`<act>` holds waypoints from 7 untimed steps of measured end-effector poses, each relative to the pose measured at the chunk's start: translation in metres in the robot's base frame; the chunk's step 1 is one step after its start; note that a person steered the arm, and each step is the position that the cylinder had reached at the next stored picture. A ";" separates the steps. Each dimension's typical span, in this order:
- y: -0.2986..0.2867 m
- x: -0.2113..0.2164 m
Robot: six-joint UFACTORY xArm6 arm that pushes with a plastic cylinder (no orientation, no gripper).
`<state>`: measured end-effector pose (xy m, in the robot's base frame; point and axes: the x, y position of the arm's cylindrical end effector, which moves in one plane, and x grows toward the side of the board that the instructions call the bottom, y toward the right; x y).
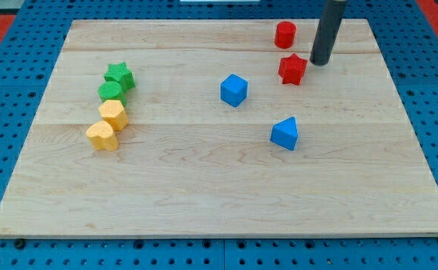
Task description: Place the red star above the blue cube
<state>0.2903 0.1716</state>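
The red star (292, 69) lies on the wooden board (204, 180) toward the view's top right. The blue cube (234, 90) sits to its left and slightly lower, near the board's middle. My tip (320, 61) rests on the board just to the right of the red star, a small gap away and a little higher in the view. The dark rod runs up out of the view's top edge.
A red cylinder (284, 34) stands above the red star. A blue triangular block (285, 133) lies below the star. At the left are a green star (119, 76), a green block (111, 91), a yellow hexagon (113, 114) and a yellow heart-like block (102, 136).
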 end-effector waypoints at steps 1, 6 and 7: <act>-0.051 0.009; -0.111 0.040; -0.113 0.036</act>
<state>0.3268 0.0588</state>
